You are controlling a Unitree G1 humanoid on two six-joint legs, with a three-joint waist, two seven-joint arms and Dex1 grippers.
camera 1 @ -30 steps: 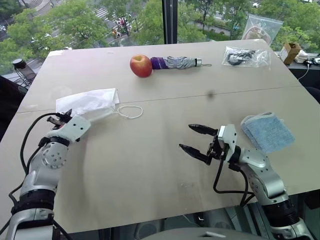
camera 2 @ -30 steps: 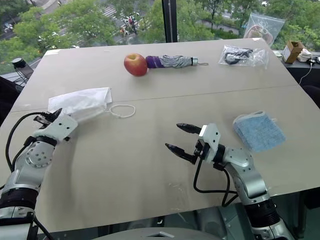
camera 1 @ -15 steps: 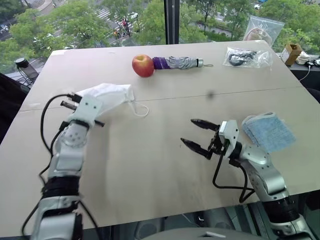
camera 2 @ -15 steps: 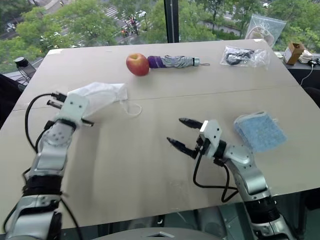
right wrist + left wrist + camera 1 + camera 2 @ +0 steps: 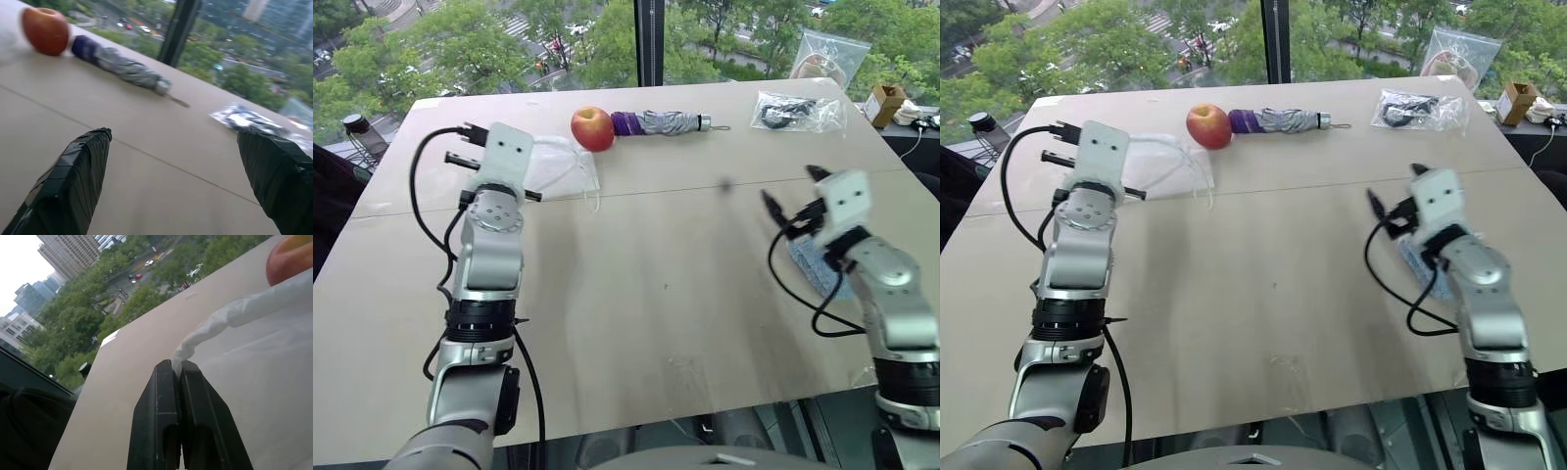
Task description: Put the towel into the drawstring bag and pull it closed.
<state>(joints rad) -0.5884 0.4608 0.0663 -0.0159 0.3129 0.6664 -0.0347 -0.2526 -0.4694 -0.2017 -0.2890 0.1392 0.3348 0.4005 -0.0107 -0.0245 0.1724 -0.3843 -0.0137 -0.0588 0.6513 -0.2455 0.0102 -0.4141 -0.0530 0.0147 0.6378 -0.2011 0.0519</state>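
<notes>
So we've got two silver-grey metal arms with round joint housings and chunky black collar rings. Each wrist ends in a boxy white block. Loose black cables loop off both arms. The fingers (image 5: 78, 181) are matte black, tapered, kinda tape-wrapped looking.

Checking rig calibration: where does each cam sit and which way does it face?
Head stereo pair: on the head, looking forward and down at the table; both arms show.
Left wrist: along the left claw, shut on the drawstring bag; apple beyond.
Right wrist: along the open right claw, toward the umbrella.
Shared: apple, in all four views.
</notes>
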